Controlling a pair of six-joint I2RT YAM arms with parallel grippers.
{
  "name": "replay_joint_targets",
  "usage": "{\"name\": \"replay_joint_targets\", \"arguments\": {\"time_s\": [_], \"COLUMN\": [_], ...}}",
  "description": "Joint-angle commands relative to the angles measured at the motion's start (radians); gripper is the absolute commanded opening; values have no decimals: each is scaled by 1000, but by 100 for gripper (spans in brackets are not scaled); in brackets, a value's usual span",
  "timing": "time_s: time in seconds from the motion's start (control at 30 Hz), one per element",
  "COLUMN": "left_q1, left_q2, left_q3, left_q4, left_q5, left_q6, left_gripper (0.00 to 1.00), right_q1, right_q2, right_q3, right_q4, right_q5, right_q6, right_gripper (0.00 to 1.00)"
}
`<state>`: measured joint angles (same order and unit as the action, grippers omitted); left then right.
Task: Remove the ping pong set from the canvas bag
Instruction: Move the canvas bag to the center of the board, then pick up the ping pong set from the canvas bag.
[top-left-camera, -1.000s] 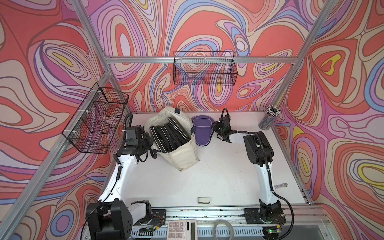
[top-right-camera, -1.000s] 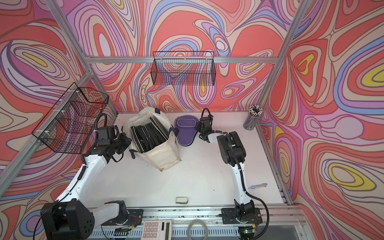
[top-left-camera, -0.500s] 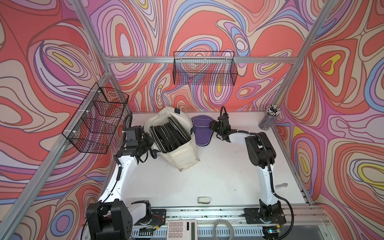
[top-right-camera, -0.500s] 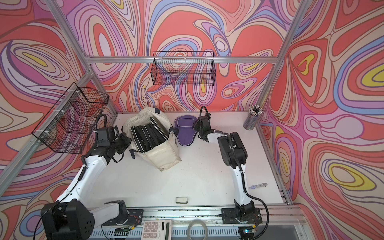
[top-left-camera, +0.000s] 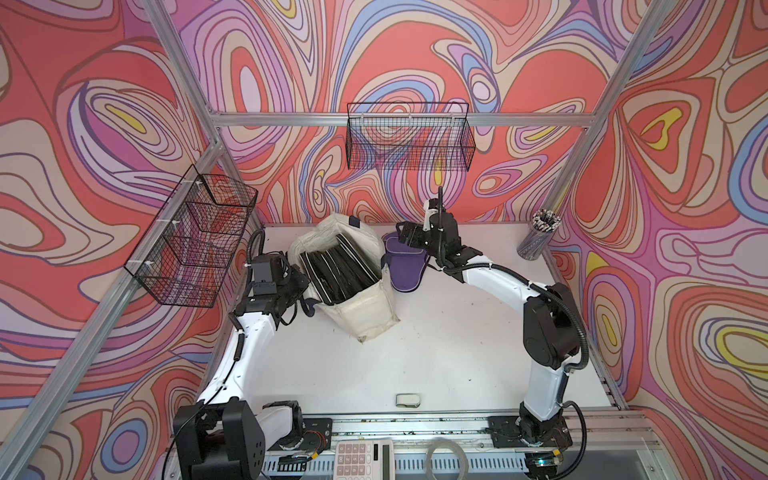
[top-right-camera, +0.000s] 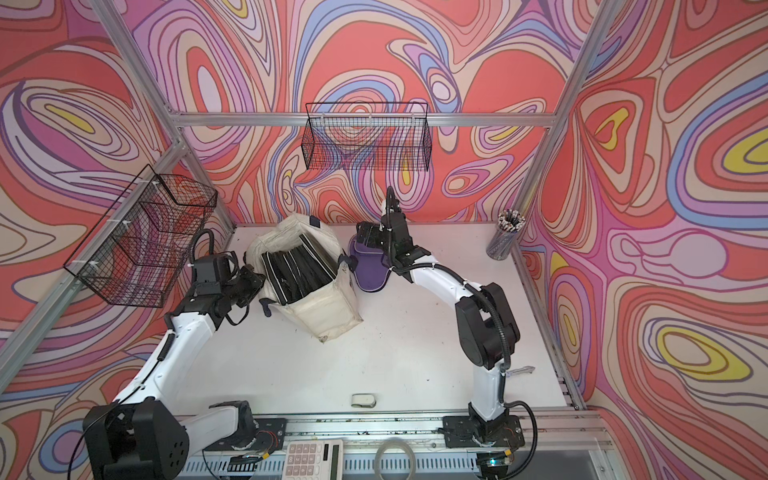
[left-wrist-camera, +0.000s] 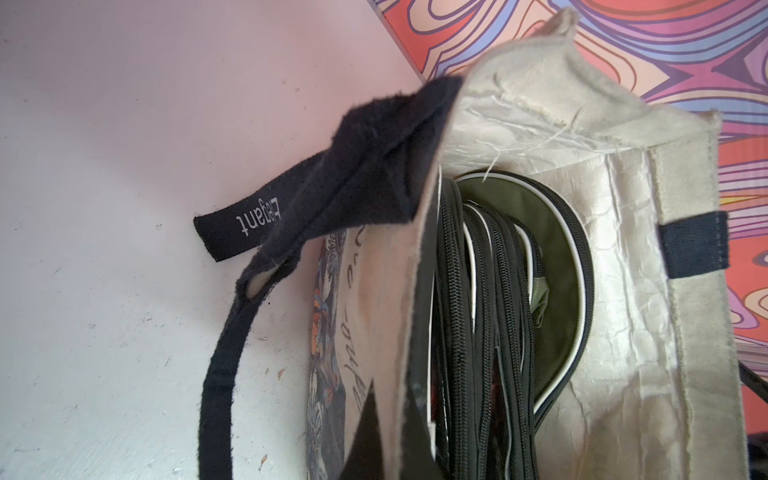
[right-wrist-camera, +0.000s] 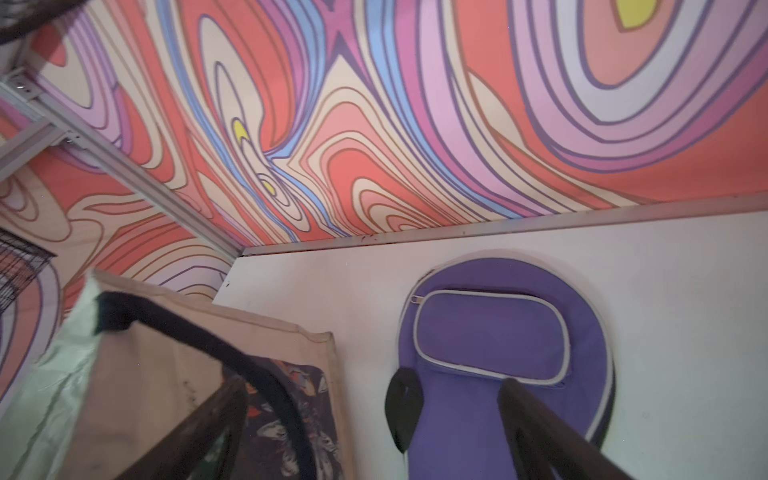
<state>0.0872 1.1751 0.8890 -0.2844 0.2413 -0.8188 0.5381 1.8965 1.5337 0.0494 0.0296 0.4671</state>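
Ping pong set (top-left-camera: 405, 266): purple padded zip case, likely light and semi-stiff, lies flat on table (top-left-camera: 457, 340) at 12 o'clock beside canvas bag (top-left-camera: 365, 316); best gripped at narrow handle end; right hand (top-left-camera: 409, 237) released above it, left hand (top-left-camera: 302, 284) clenched on bag rim.

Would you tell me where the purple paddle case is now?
In both top views the purple case lies on the table, right of the canvas bag, beneath the right gripper.

We see walls (top-left-camera: 415, 54) printed with red, lilac and blue swirls, an aluminium frame (top-left-camera: 291, 120) carrying a rear wire basket (top-left-camera: 409, 137) and a side wire basket (top-left-camera: 195, 245), and a white tabletop (top-left-camera: 457, 340); lighting seems diffuse.
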Motion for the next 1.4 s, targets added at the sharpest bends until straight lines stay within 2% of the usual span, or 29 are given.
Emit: {"name": "replay_joint_targets", "arguments": {"time_s": [0.0, 0.17, 0.37, 0.73, 1.07, 1.37], "left_q1": [13, 13, 13, 13, 13, 13], "left_q2": [-30, -24, -27, -15, -19, -32], "left_q3": [-9, -24, -30, -29, -44, -65], "left_q4": [98, 117, 122, 140, 153, 167], "left_q5": [4, 23, 24, 44, 64, 64], "left_q6": [-3, -11, -3, 1, 6, 9], "left_gripper": [0, 0, 0, 0, 0, 0], "right_q1": [66, 166, 255, 280, 279, 254], "right_q2": [-52, -51, 50, 317, 440, 504], "right_q3": [72, 199, 392, 759, 841, 866], "right_q4": [-103, -206, -365, -647, -708, -697], "right_q5": [4, 11, 0, -39, 86, 150], "right_q6": [-105, -199, -282, -329, -361, -357], "right_gripper": [98, 98, 97, 91, 90, 79]}}
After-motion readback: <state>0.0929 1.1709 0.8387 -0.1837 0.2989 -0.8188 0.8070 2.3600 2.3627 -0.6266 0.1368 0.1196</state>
